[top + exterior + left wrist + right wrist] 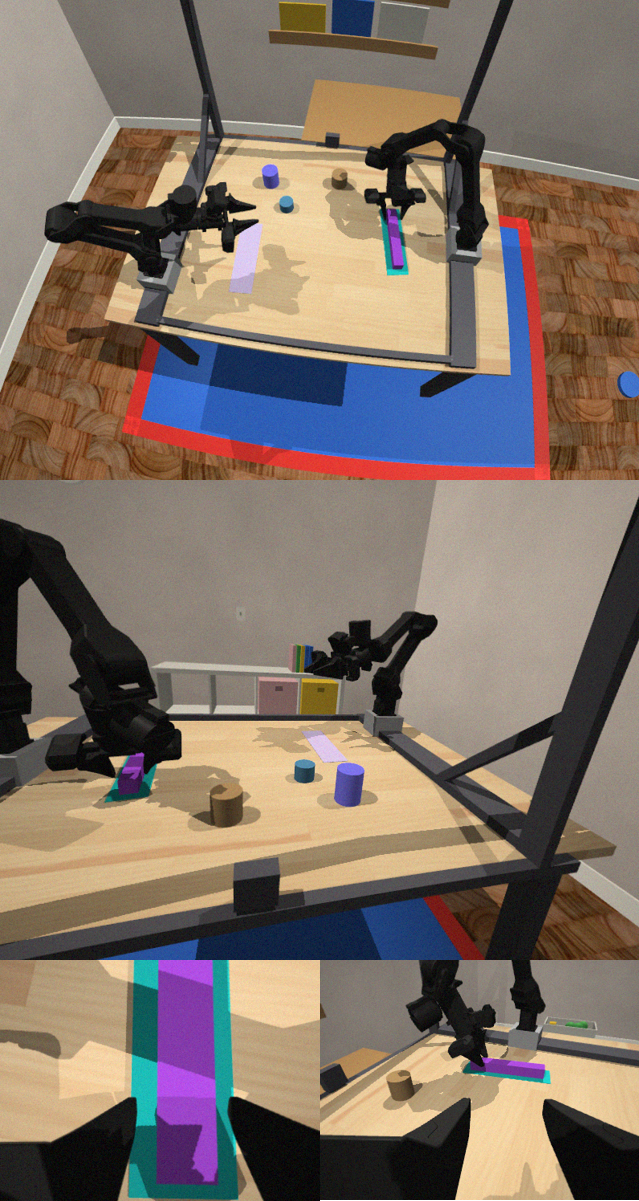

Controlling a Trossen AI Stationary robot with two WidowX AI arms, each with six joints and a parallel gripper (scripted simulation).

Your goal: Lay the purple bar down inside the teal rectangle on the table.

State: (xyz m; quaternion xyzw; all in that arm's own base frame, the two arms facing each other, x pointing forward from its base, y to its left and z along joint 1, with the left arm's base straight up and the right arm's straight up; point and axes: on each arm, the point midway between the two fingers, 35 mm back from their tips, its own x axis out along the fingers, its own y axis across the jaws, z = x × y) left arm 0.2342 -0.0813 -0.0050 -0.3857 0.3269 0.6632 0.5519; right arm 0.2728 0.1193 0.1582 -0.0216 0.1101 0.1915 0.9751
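Purple all the way along the bar (395, 242) (130, 780) (186, 1041) (517, 1069), lying flat on the pale wooden table (330, 268) (289, 841) (283, 1061) (501, 1121), inside the teal rectangle (388, 253) (148, 779) (145, 1081) (547, 1079). Teal on both long sides, and teal past both short ends too in the right wrist view — so nothing poking out over the border. Slightly wider teal margin on one long side than the other in the left wrist view, but pretty much lined up with it lengthwise.

Left gripper (394, 217) (130, 772) (183, 1098) (482, 1064): jaws apart, down low around one end of the bar, one finger per side. Visible gaps between fingers and purple sides in the left wrist view, so not clamped on anything. Let go, then, but not clear of the bar.

Right gripper (256, 214) (312, 671) (507, 1099): jaws apart as well, with nothing between. Up above the table, well apart from the bar, near one end of a pale lilac strip (246, 261) (323, 746) as seen from the top.

Also on the table: a brown cylinder (339, 178) (225, 805) (400, 1086), a short blue cylinder (286, 204) (304, 771) and a taller violet cylinder (270, 176) (349, 784). All upright, all outside the rectangle — no contact with the bar or with each other.
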